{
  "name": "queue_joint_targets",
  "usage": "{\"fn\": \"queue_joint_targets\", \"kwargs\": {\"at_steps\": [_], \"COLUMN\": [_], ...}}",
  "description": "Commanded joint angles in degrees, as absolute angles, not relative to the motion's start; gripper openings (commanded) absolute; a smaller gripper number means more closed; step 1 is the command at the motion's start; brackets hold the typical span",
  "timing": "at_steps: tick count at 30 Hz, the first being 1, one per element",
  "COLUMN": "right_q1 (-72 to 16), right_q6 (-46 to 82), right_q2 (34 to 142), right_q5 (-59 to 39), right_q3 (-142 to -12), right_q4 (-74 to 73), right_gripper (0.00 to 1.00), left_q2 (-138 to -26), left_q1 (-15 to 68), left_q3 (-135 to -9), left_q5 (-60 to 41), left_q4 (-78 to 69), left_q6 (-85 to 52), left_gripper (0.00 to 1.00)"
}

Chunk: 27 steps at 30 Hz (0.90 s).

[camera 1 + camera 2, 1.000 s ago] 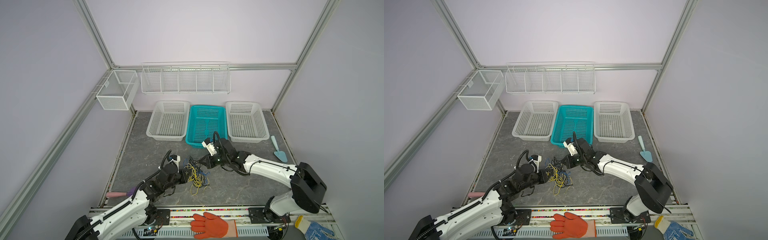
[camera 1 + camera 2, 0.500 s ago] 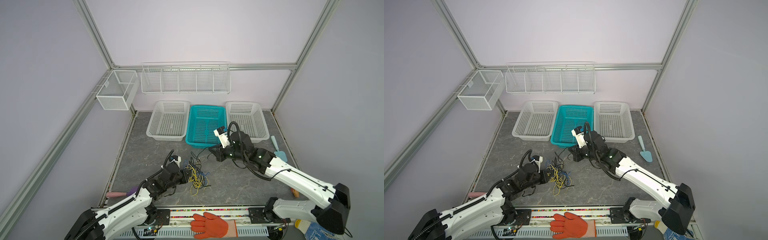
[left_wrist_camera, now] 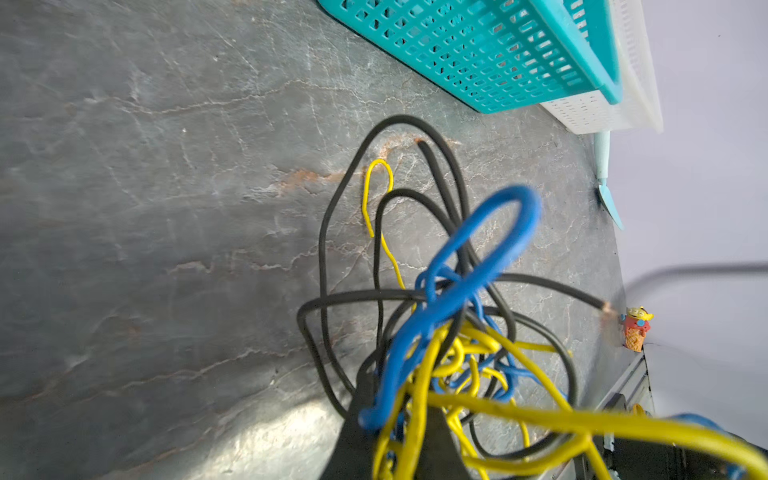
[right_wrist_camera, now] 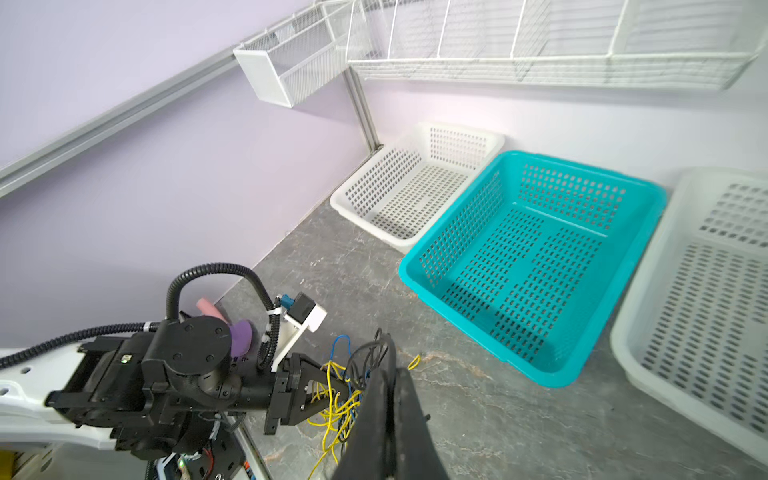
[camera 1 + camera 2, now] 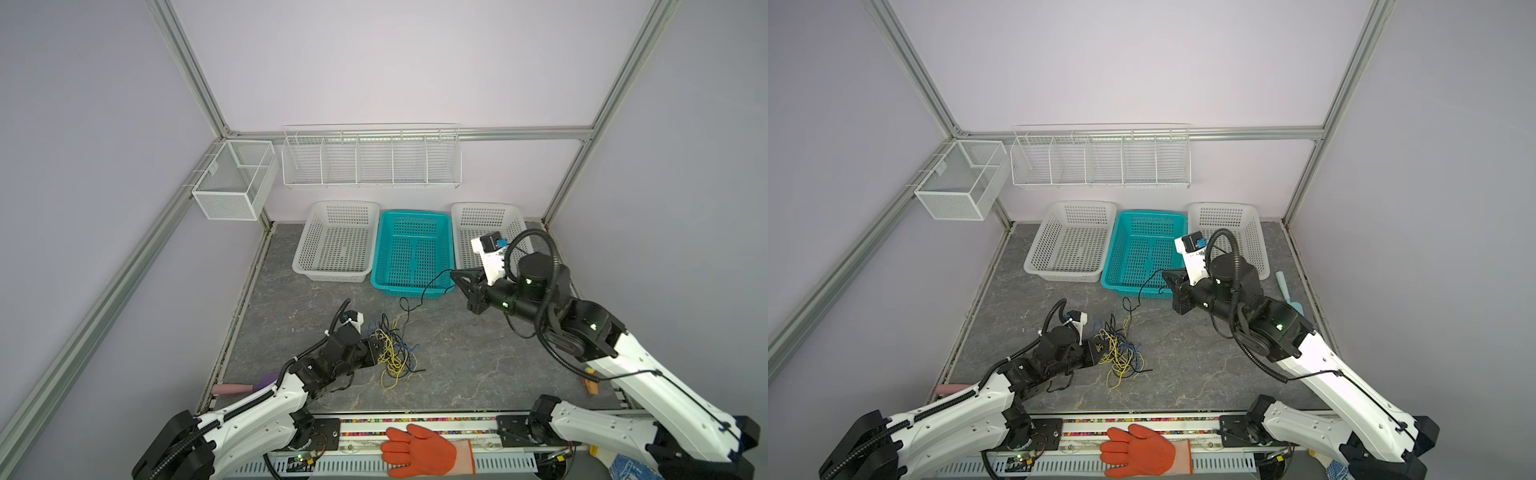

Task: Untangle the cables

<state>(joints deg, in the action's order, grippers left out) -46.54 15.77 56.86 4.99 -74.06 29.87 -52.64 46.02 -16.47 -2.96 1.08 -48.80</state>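
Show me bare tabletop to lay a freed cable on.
Bare: the table between the cables and the right arm; also between the left white basket and left gripper. Crowded: before the teal basket, where the right gripper holds a black cable.

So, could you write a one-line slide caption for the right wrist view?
Right gripper shut on a black cable, with the tangled cables clamped in the left gripper.

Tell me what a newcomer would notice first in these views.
The bright tangle of yellow, blue and black cables lies mid-table near the front, with the left fingers shut on its edge. Next, the right fingers, in front of the teal basket, pinch one black cable that trails back to the tangle.
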Motion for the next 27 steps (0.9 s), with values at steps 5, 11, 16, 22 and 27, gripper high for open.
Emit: {"fn": "queue_joint_targets", "kwargs": {"at_steps": [5,11,16,22,27], "right_q1": [-45.44,-44.62,-43.31,-43.28,-43.33], "right_q6": [11.70,14.23,16.34,21.24,25.01], "right_q2": [53.45,51.43,49.78,51.89,54.80], "right_q5": [13.55,17.23,9.23,-0.42,-3.90], "right_q3": [-82.22,-78.92,-72.21,-61.39,-53.44], "right_q4": [36.65,39.54,38.53,35.56,31.64], "right_gripper": [0.07,0.07,0.06,0.08,0.09], "left_q2": [-56.24,-56.93,-56.95,-57.18,-57.94], "left_q1": [45.79,45.79,45.79,45.79,45.79], "left_q3": [-16.79,-16.61,-17.26,-18.28,-18.81], "left_q5": [-1.73,-1.56,-1.71,-1.97,-2.37], "left_q4": [0.05,-0.73,-1.10,-1.76,-2.17], "left_q6": [-47.12,-47.12,-46.96,-46.86,-46.80], "left_gripper": [0.00,0.00,0.00,0.00,0.00]}}
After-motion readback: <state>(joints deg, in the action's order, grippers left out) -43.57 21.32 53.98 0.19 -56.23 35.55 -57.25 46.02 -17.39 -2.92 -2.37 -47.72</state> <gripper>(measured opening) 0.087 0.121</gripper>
